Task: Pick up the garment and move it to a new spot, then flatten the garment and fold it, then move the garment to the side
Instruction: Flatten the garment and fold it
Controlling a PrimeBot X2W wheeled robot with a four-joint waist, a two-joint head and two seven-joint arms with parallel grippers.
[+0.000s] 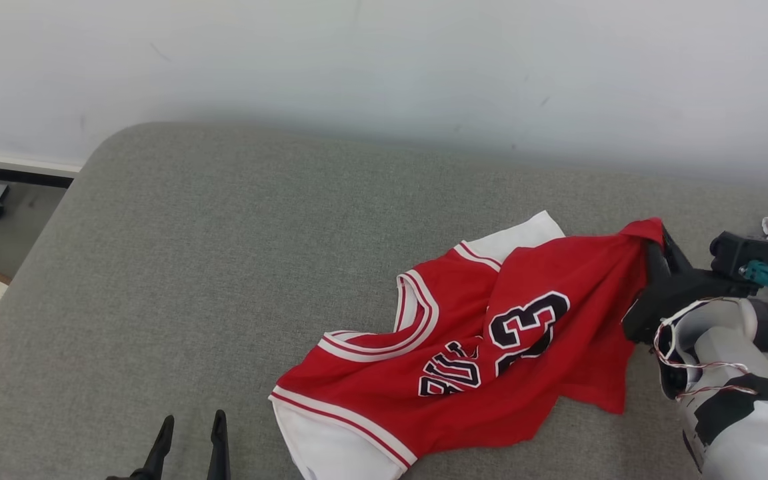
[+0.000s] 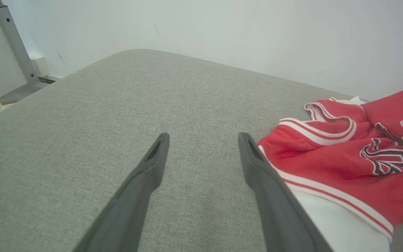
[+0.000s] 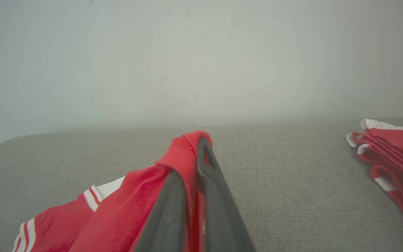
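Garment (image 1: 464, 333) lengthwise lower-left to upper-right, corner pinched by right gripper (image 1: 657, 250); left gripper (image 1: 194, 419) agape.

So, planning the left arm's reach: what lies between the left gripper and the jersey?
Just bare grey cushion between the left gripper and the jersey, as the head view shows.

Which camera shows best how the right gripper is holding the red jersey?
Right wrist view: the right gripper is shut on the red jersey, cloth pinched between its fingers. Head view shows the grip partly hidden by cloth; left wrist view shows the jersey's other end.
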